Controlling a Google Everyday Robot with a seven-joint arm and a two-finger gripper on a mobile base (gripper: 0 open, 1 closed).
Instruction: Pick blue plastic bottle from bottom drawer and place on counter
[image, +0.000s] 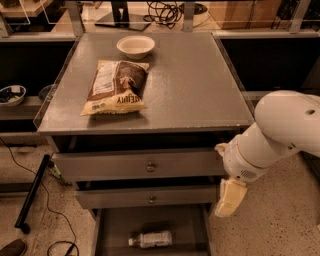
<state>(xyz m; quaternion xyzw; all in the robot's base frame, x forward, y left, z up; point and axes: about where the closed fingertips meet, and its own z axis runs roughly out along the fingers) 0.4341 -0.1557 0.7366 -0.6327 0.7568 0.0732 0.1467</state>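
The blue plastic bottle (151, 239) lies on its side on the floor of the bottom drawer (110, 227), which is pulled open below the two knobbed drawers. Its white cap points left. The counter (195, 85) is the grey speckled top above. My gripper (229, 198) hangs at the end of the white arm, to the right of the drawers and beside the open drawer's right wall, up and to the right of the bottle and apart from it.
A yellow-brown snack bag (116, 87) and a white bowl (135, 46) sit on the counter's left and back. Dark side shelves flank the cabinet; the left one holds a bowl (11, 94). A black pole (32, 192) and cable lie on the floor at left.
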